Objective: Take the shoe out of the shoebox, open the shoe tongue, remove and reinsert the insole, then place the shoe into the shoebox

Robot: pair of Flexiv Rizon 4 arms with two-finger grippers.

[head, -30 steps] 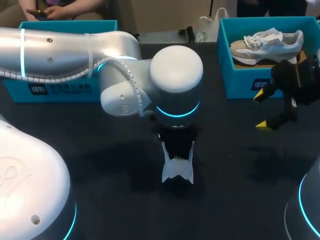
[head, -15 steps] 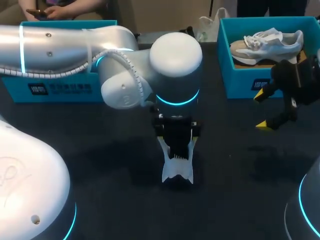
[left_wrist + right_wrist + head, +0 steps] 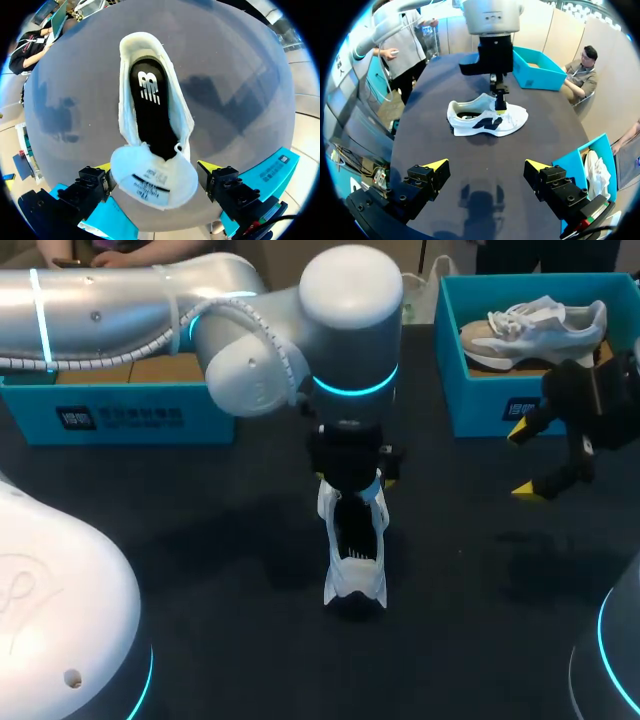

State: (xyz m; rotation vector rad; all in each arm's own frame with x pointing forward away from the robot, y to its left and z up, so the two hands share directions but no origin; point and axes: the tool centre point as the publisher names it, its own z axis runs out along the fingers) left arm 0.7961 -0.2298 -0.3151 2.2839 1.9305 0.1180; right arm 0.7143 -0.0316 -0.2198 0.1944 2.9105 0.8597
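Observation:
A white shoe point(image 3: 352, 562) stands on the dark table at its middle, heel toward me. From the left wrist view I look straight down into the shoe point(image 3: 127, 115): a black insole point(image 3: 150, 110) lies inside and the tongue point(image 3: 152, 182) is folded back wide. My left gripper point(image 3: 352, 485) hangs just above the shoe, open, its fingers point(image 3: 102, 169) on either side of the tongue, holding nothing. My right gripper point(image 3: 525, 462) stays open and empty at the table's right, well short of the shoe point(image 3: 470, 120), as its own view point(image 3: 486, 165) shows.
A teal shoebox point(image 3: 500, 405) at the back right holds a second white shoe point(image 3: 535, 325). Another teal box point(image 3: 130, 415) stands at the back left, partly behind my left arm. Bare dark tabletop surrounds the shoe.
My left gripper has spread wider and lifted off the shoe, so more of the shoe now shows beneath it. The right arm and the shoe have not moved.

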